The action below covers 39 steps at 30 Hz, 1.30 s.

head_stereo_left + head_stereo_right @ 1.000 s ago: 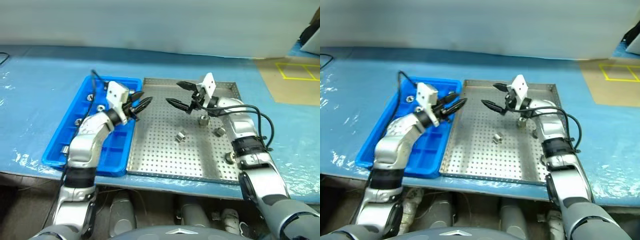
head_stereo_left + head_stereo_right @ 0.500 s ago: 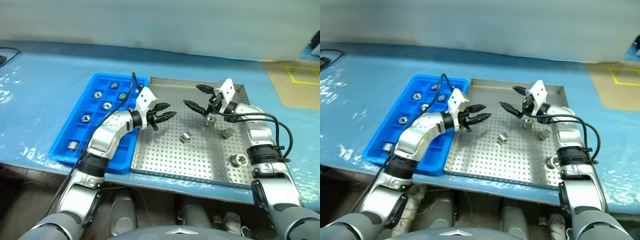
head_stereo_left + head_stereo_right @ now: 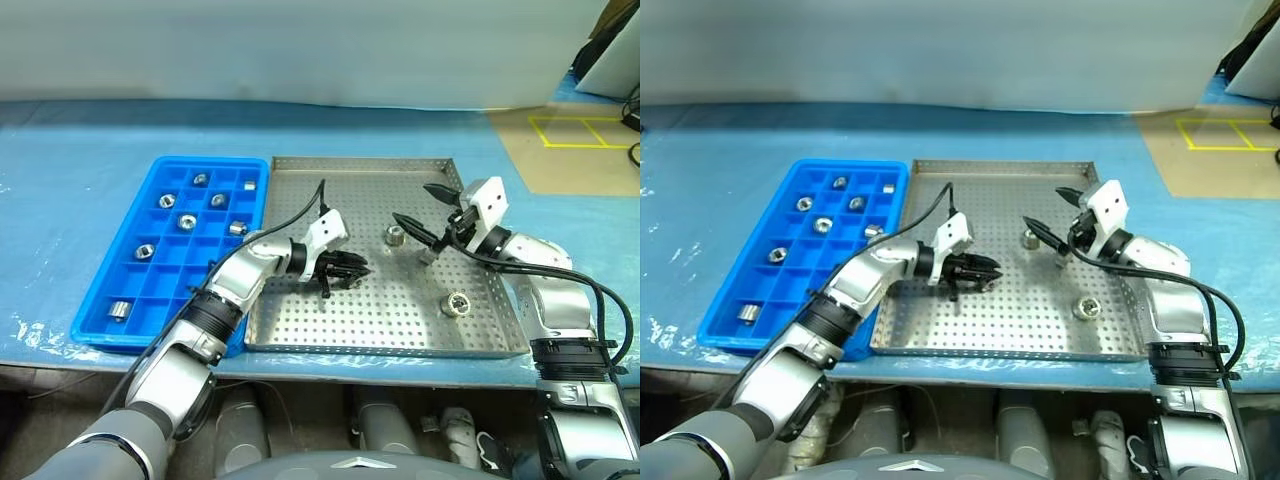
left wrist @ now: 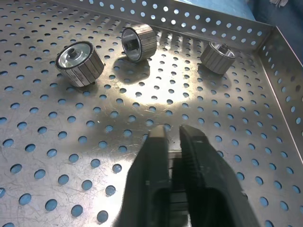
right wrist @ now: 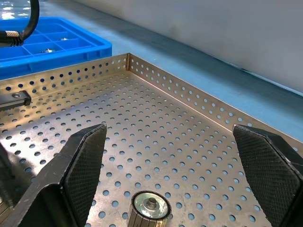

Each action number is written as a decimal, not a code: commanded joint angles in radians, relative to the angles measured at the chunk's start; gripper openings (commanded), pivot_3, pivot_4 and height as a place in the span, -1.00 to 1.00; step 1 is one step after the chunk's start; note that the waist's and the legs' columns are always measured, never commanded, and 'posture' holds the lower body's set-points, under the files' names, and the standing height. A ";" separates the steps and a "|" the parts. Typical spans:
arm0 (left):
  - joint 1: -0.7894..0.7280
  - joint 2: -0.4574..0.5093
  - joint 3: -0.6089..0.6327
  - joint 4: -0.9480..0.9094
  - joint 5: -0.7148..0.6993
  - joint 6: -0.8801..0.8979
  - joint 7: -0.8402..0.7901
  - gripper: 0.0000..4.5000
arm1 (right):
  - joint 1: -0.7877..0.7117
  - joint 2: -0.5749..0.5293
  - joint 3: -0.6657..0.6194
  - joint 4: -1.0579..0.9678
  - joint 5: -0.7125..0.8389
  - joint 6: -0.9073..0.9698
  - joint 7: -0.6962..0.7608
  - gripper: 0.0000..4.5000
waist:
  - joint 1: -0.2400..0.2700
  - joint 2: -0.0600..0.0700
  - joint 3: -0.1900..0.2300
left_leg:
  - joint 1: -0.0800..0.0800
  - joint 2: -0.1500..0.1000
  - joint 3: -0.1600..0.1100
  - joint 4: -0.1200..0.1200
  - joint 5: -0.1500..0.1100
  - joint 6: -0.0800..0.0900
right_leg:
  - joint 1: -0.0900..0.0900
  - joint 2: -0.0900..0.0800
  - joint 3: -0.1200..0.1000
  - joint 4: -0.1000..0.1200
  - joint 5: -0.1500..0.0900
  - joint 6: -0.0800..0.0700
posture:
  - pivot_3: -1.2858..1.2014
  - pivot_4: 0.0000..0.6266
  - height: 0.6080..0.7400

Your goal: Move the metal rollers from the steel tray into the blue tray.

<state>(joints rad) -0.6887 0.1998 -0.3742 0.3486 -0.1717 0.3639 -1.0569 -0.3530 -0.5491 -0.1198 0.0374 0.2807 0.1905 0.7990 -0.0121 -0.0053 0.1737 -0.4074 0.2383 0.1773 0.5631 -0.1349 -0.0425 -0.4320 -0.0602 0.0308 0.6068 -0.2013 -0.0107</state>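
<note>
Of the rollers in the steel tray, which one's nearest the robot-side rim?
The lone roller toward the steel tray's front right corner. The other loose rollers lie farther back, nearer the tray's middle.

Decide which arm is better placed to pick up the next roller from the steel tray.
Left, probably: its tool is already down at a roller; the right tool is open but still high above the tray.

The steel tray, square with a perforated floor and low rim, lay just beside the blue tray. Three metal rollers lay loose in its right half. The blue tray, a grid of square compartments, held eight rollers, one per cell.
</note>
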 commanded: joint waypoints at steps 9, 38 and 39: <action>0.013 -0.006 0.090 -0.063 -0.042 0.072 0.060 -0.98 | -0.054 0.002 0.014 0.004 0.028 0.007 0.036 1.00 | -0.001 0.000 0.000 | 0.002 0.000 0.000 0.000 0.000 0.000 | 0.002 0.000 0.000 0.000 0.000 0.000 | -0.22 -0.52 1.00; -0.037 0.051 -0.109 -0.019 0.082 0.012 -0.095 -0.01 | 0.118 -0.155 0.054 -0.268 0.164 0.282 0.207 1.00 | -0.001 0.001 0.000 | 0.001 0.000 0.000 -0.002 -0.001 0.001 | 0.002 -0.001 0.000 -0.003 -0.001 0.001 | -0.26 -0.52 1.00; -0.038 0.051 -0.110 -0.010 0.088 0.005 -0.096 -0.10 | 0.115 -0.153 0.056 -0.266 0.163 0.280 0.206 1.00 | -0.001 0.001 0.000 | 0.001 0.000 0.000 -0.002 -0.001 0.001 | 0.002 -0.001 0.000 -0.003 -0.001 0.001 | -0.26 -0.52 1.00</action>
<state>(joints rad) -0.7353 0.2495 -0.4583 0.3110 -0.1123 0.3799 -1.1551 -0.2270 -0.7043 -0.0614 -0.1845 0.4289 0.4754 1.0084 -0.0130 -0.0046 0.1735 -0.4059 0.2382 0.1776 0.5615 -0.1358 -0.0412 -0.4298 -0.0612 0.0305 0.6039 -0.2021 -0.0096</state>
